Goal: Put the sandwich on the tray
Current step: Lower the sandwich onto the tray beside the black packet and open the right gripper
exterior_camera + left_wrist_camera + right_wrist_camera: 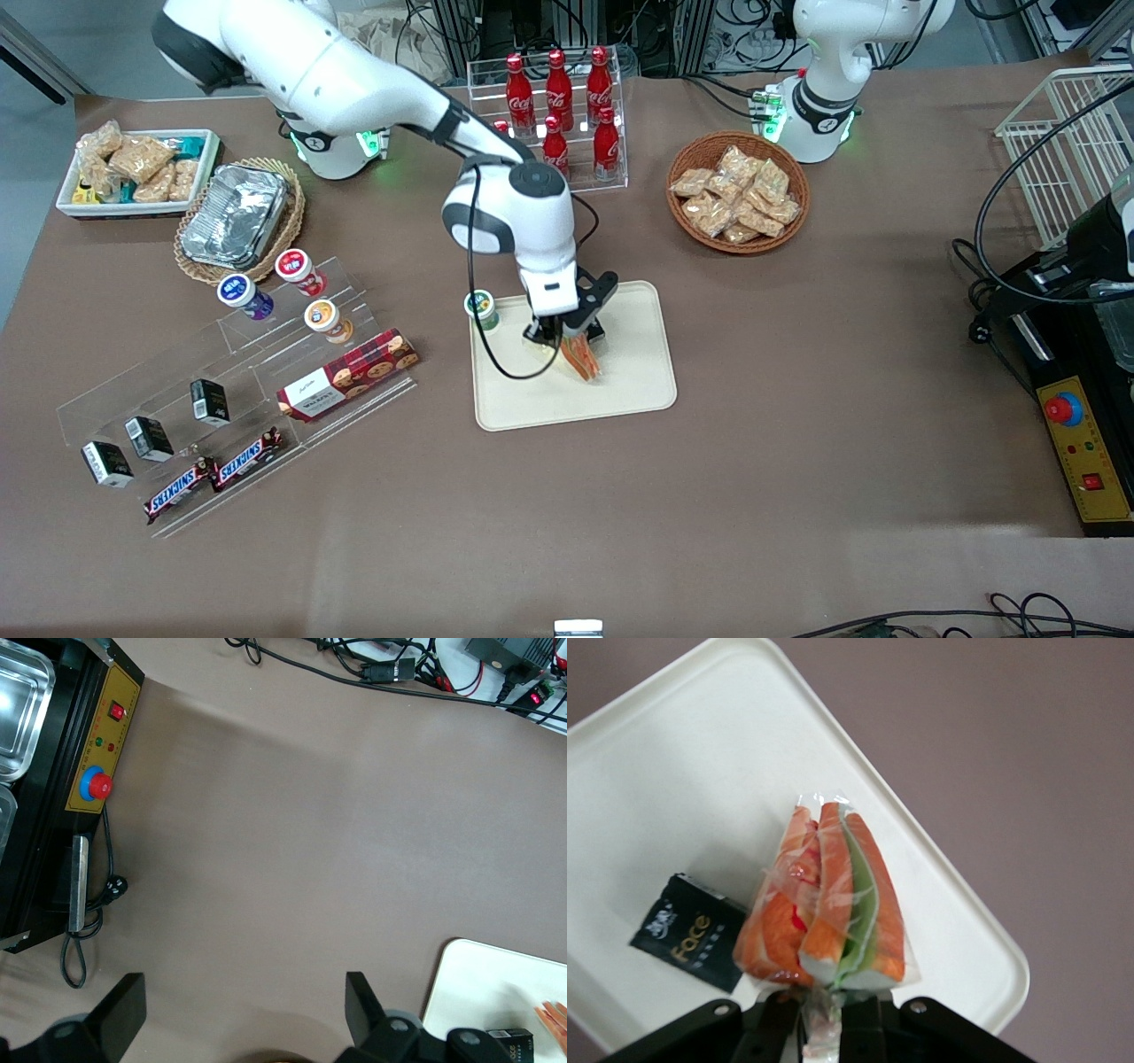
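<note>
The gripper [564, 338] hangs low over the tray [620, 400], near the middle of it, pointing down. Its two fingers [776, 1025] are close together and pinch the crinkly end of the clear wrap, so the gripper is holding the sandwich [581, 355] by its wrapper. The sandwich sticks out just under the fingers, with its orange and green layers [833, 904] showing through the plastic. It looks light and soft, so a hard squeeze on the bread would squash it. The wrap looks smooth and slippery, so the bunched end is a good place to hold, since the plastic folds there and gives the fingers something to grab. I think it could slide out if the hold is weak. The sandwich is over the tray and close to its floor, but I cannot tell if it is touching yet. A small black packet [691, 933] lies flat on the tray just beside the sandwich. A little cup with a green lid [480, 308] stands at the tray's edge, toward the working arm's end of the table.
</note>
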Controlling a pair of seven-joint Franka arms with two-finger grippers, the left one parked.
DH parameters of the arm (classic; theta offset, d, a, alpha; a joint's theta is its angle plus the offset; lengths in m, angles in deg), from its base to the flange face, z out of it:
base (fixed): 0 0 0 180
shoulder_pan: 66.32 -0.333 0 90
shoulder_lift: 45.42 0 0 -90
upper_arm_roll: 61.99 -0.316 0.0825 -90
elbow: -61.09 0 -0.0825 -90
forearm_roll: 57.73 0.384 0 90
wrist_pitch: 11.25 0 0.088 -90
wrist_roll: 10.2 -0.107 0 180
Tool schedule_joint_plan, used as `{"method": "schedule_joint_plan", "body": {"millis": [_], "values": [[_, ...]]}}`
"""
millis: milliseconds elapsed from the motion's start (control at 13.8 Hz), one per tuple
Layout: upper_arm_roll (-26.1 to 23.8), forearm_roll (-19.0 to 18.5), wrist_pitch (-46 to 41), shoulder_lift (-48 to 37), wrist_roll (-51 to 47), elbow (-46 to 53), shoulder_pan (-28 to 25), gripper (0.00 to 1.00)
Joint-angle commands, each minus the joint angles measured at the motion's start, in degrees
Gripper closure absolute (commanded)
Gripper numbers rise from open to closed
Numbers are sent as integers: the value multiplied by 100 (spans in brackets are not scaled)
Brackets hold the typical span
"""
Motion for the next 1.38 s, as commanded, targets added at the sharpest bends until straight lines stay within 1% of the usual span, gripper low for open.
{"method": "schedule_joint_plan", "body": {"millis": [0, 145, 362, 579, 1013, 1158, 1230, 1303], "values": [[8, -121, -15, 563, 1138, 597, 21, 100], [70, -121, 29, 713, 1842, 710, 30, 100], [88, -139, 81, 898, 2046, 860, 3, 100], [97, -156, 249, 986, 2581, 861, -5, 100], [158, -165, 363, 1039, 2907, 869, -58, 100], [167, -157, 415, 1030, 3582, 878, -50, 100], [167, -122, 433, 1021, 3550, 878, -49, 100], [158, -113, 451, 1013, 3315, 869, -49, 1]]}}
